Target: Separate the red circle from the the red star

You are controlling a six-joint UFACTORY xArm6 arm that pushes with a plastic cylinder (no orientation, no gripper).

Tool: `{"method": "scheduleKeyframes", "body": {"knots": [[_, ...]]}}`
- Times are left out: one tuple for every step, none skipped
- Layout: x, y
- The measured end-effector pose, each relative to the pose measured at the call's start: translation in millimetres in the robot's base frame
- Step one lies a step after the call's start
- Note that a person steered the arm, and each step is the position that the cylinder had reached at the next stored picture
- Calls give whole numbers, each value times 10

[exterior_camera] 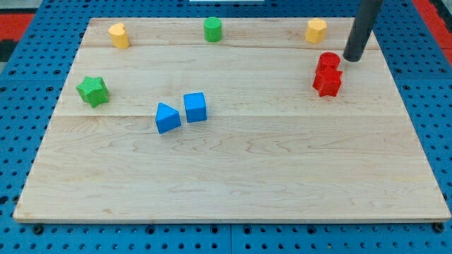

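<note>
The red circle [328, 61] and the red star [328, 82] sit touching each other near the view's right edge of the wooden board [233, 176], the circle just above the star. My tip [352, 58] is on the board just to the right of the red circle, very close to it, and above and to the right of the red star.
A yellow block [316, 30] lies above the red pair near the top edge. A green cylinder [212, 29] and a yellow block [119, 34] are along the top. A green star [92, 91] is at the left. A blue triangle [167, 118] and blue cube [195, 107] sit left of centre.
</note>
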State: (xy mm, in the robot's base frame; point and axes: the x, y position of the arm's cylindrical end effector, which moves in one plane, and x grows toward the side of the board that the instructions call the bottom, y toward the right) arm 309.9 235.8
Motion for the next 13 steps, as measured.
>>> {"method": "scheduleKeyframes", "body": {"knots": [[70, 65], [144, -220], [90, -627], [41, -743], [41, -743], [41, -623], [41, -618], [41, -615], [41, -613], [41, -595], [42, -576], [42, -549], [42, -524]]}}
